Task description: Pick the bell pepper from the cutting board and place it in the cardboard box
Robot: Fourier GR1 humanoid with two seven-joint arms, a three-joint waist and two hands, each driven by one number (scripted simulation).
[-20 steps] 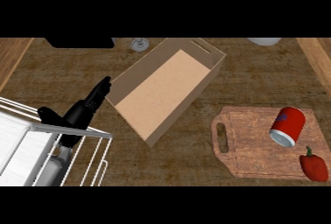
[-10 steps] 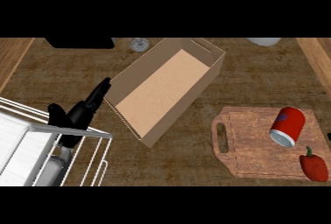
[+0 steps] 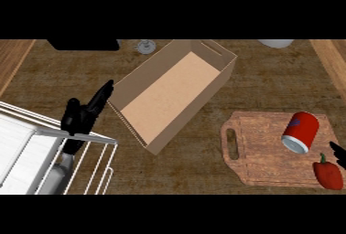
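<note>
Bell pepper on cutting board, right robot hand just beside

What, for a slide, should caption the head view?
Bell pepper and red can on the cutting board, cardboard box open alongside.

— Was there room between the cardboard box and the cutting board?
— Yes, a strip of bare counter ran between them, and the box stood open on top.
— Anything in the way on the board?
— A red can lay on its side near the bell pepper. The handle end was bare.
— And leftward?
— A white wire rack stood near the box's lower corner.
</note>
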